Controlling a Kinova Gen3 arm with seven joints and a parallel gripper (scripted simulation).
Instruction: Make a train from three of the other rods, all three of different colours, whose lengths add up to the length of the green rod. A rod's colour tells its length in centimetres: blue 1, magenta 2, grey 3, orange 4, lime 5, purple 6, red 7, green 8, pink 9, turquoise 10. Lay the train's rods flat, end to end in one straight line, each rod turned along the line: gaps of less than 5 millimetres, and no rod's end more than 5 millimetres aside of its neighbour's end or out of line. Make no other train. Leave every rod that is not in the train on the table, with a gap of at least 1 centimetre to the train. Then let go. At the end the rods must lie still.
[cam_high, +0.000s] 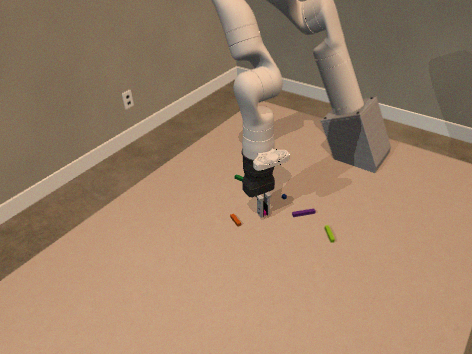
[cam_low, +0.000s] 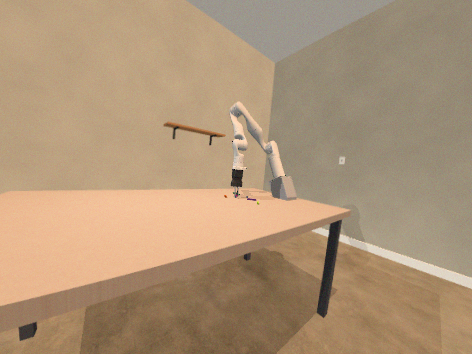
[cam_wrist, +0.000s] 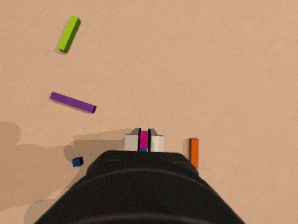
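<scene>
My gripper (cam_high: 264, 211) points straight down, low at the table, and is shut on the magenta rod (cam_wrist: 144, 140), which shows between the fingers in the wrist view and as a pink spot in the top view (cam_high: 265, 213). A bit of blue shows just under the magenta rod's near end in the wrist view. The orange rod (cam_high: 235, 219) lies left of the gripper, close beside the fingers in the wrist view (cam_wrist: 194, 153). The blue rod (cam_high: 284, 196) lies behind to the right. The green rod (cam_high: 239, 177) is mostly hidden behind the gripper body.
The purple rod (cam_high: 303, 212) lies right of the gripper, but left in the wrist view (cam_wrist: 73, 102). The lime rod (cam_high: 329, 233) lies further right and nearer, but left and further up in the wrist view (cam_wrist: 68, 33). The robot's grey base (cam_high: 356, 132) stands at the back.
</scene>
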